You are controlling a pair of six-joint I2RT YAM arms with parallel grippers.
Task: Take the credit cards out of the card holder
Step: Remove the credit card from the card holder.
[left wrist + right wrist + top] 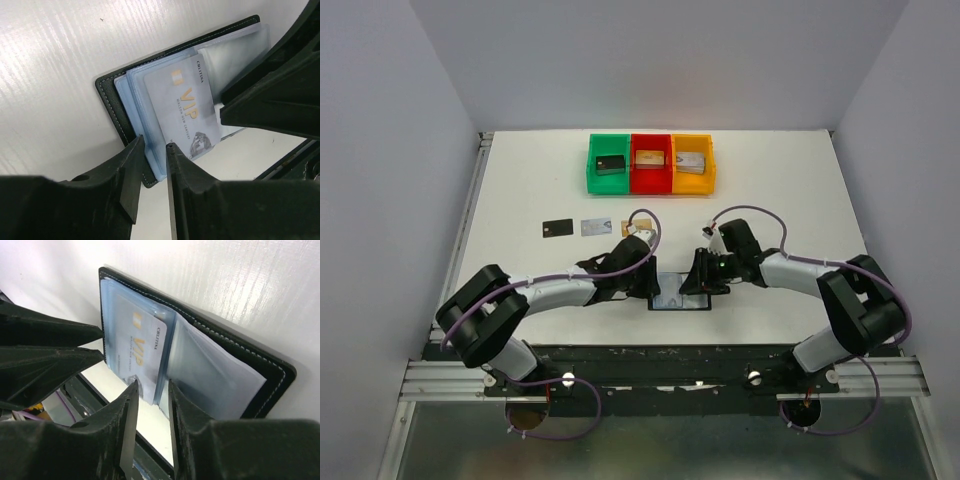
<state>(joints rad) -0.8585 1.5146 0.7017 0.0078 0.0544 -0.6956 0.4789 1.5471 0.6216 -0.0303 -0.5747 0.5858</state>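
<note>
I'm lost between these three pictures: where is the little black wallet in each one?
Top external: card holder lies open, just below the picture's centre.
Left wrist: card holder fills the middle, slanting up to the right corner.
Right wrist: card holder runs from top left down to the right edge.
Shared landmark: the pale VIP card inside it.

You have a black stitched leather-look card holder (107,97), glossy clear plastic sleeves (235,55), a smooth pale VIP card (185,110), and a matt white desk (50,75).
</note>
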